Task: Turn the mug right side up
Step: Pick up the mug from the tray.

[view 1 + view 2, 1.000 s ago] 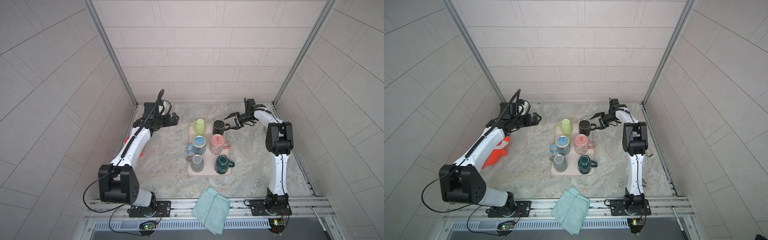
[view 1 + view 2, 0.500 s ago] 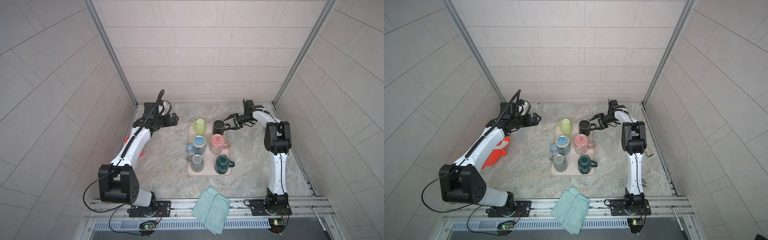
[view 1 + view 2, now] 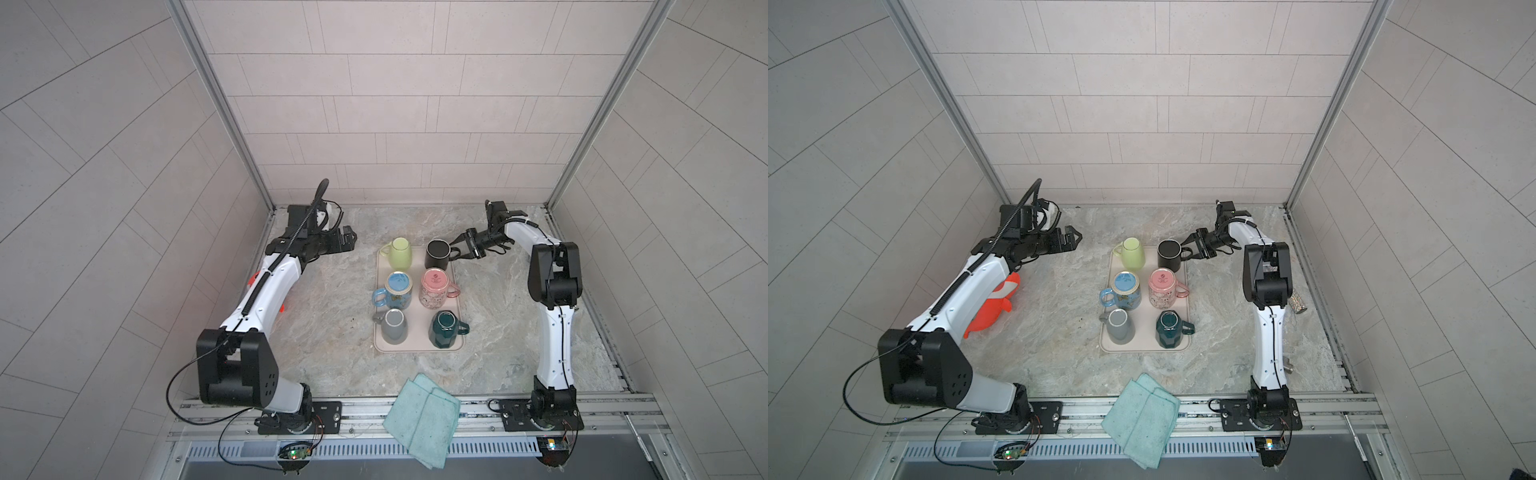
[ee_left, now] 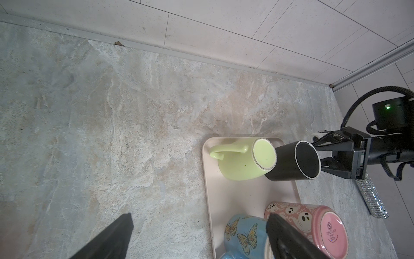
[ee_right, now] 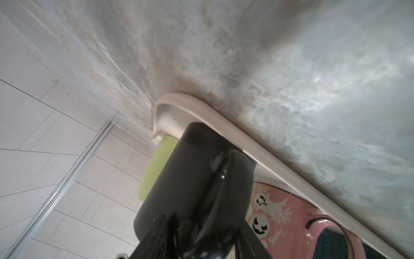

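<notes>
**Left arm.** The left gripper (image 3: 350, 240) hovers above the tabletop, off the far left corner of the tray (image 3: 417, 334). Its fingers are spread wide and hold nothing.

**Tray.** Six mugs stand on the tray in two columns, each with its base facing up.
- Left column, far to near: lime-green mug (image 3: 400, 252), blue butterfly mug (image 3: 395, 289), grey mug (image 3: 394, 326).
- Right column, far to near: black mug (image 3: 437, 254), pink ghost mug (image 3: 433, 289), dark green mug (image 3: 444, 329).

**Task item.** The black mug stands inverted in the tray's far right corner, just beside the lime-green mug. Its handle (image 5: 224, 172) points outward over the tray's right rim.

**Right arm.** The right gripper (image 3: 459, 248) lies level at the tray's far right corner, with one finger on each side of the handle. The fingers are partly spread. The pictures do not show whether the pads already press on the handle.

**Step in hand.** Judged from this layout, the step is securing a grasp on the black mug's handle.

**Next move.**
1. Clamp firmly on the handle.
2. Lift until the rim clears the tray's edge and the lime-green mug.
3. Roll the wrist half a turn.
4. Set the mug down mouth up.
</notes>
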### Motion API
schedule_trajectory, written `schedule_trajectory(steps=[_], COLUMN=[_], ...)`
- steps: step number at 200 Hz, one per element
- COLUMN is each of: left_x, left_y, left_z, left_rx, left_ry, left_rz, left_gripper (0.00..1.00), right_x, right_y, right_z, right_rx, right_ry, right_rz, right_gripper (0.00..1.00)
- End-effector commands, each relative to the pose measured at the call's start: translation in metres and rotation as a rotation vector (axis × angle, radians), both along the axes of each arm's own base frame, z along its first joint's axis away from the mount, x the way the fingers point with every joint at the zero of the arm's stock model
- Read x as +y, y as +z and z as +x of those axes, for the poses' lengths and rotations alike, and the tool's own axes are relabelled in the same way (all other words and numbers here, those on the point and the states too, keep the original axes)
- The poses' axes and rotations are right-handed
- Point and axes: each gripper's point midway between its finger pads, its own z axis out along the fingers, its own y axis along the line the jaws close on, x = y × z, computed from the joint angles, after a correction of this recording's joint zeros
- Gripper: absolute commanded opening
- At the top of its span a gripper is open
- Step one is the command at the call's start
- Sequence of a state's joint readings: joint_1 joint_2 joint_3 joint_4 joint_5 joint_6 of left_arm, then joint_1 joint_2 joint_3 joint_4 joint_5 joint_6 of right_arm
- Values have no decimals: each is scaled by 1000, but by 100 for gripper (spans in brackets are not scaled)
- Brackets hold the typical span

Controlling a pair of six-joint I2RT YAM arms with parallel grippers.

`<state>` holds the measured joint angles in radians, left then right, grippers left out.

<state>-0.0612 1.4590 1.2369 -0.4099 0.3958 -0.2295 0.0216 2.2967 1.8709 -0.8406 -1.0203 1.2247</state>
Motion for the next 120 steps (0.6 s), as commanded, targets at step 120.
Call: schedule_trajectory(steps=[120], left_x=[6], left_y=[4], left_z=[1], left_rx=[-13], left_ry=[8], left_rz=[35], left_gripper=[100], right_x=[5], right_y=[-11], right_z=[-3], right_rx=[53], right_ry=[10], right_rz=[-13], right_gripper=[26])
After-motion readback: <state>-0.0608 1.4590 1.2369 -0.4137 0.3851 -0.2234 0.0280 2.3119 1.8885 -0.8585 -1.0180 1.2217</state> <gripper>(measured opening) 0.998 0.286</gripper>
